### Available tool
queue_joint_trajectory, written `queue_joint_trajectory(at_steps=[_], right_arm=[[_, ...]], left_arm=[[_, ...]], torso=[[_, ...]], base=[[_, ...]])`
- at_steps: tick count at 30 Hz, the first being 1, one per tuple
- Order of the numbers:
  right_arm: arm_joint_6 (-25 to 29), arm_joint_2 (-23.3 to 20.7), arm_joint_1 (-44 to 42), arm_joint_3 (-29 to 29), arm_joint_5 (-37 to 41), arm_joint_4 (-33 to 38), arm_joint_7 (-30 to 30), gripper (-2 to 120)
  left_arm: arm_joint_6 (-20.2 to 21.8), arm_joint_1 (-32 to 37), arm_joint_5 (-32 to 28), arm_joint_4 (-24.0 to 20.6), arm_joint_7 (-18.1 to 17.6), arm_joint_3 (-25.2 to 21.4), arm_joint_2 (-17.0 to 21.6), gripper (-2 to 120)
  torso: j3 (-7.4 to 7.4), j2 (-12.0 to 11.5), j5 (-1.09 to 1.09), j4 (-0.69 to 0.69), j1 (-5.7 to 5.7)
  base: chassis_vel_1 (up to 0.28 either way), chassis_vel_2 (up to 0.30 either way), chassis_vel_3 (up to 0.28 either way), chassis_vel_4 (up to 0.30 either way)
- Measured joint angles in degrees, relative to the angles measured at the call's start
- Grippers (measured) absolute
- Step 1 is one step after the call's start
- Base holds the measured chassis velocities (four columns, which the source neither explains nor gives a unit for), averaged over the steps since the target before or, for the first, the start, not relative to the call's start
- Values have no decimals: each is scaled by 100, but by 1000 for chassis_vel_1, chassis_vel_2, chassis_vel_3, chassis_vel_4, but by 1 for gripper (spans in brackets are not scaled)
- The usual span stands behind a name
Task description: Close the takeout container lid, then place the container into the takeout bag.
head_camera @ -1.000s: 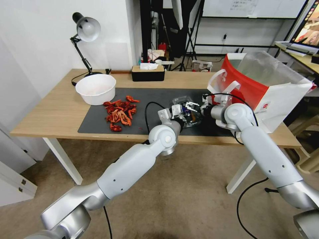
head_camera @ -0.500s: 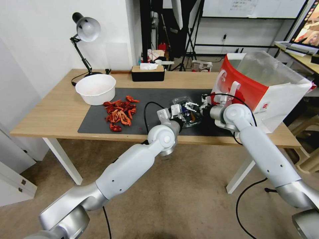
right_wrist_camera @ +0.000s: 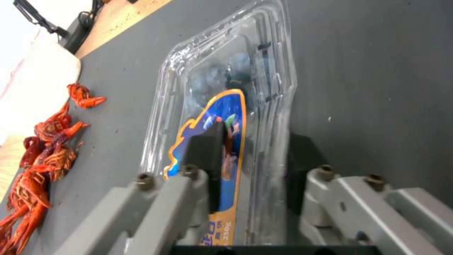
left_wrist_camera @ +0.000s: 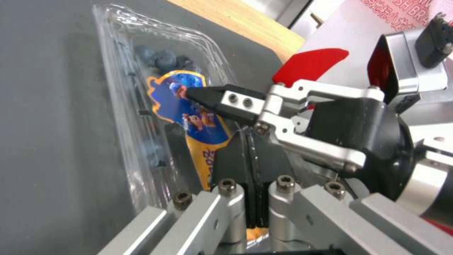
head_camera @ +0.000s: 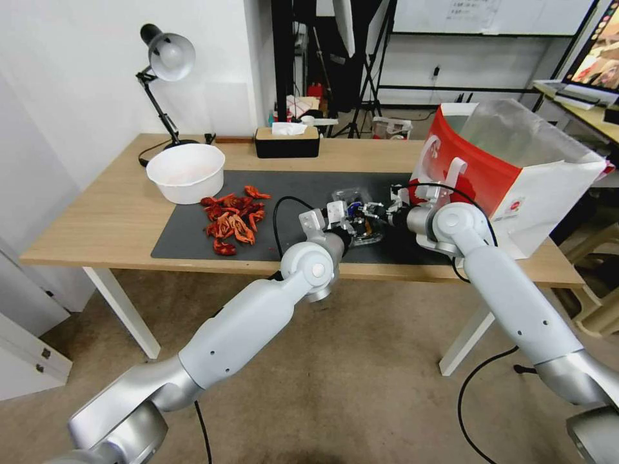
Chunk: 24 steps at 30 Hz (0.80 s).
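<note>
Right claw [right_wrist_camera: 252, 156] straddling lidded container [right_wrist_camera: 226, 81], left claw [left_wrist_camera: 250, 163] closed, beside it

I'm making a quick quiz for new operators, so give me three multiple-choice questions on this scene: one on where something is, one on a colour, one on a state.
1. Where is the container?
A. Inside the takeout bag
B. On the dark mat, between the two grippers
C. In the white bowl

2. What colour is the label on the takeout container lid?
A. Blue with an orange border
B. Plain green
C. Plain black

3. How are the left gripper's fingers?
A. Spread wide
B. Pressed together
C. Hooked around a bag handle

Answers:
1 B: the container lies on the dark mat, with the left gripper at one end and the right gripper at the other, its fingers apart over it; the takeout bag stands beside them.
2 A: the label is blue, edged in orange.
3 B: the left wrist view shows its fingers closed against each other.
</note>
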Motion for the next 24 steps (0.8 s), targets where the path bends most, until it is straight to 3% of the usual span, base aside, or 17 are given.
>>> queue_joint_trajectory(at_steps=[8, 24], right_arm=[[29, -27, -33, 14, 0, 17, -2, 0], [55, -32, -86, 86, 0, 25, -2, 0]], left_arm=[[3, 137, 4, -180, 0, -152, 176, 0], [6, 612, -5, -893, -11, -672, 692, 0]], torso=[[0, 0, -1, 0, 0], [0, 1, -1, 0, 0]], base=[[0, 0, 0, 0], [0, 0, 0, 0]])
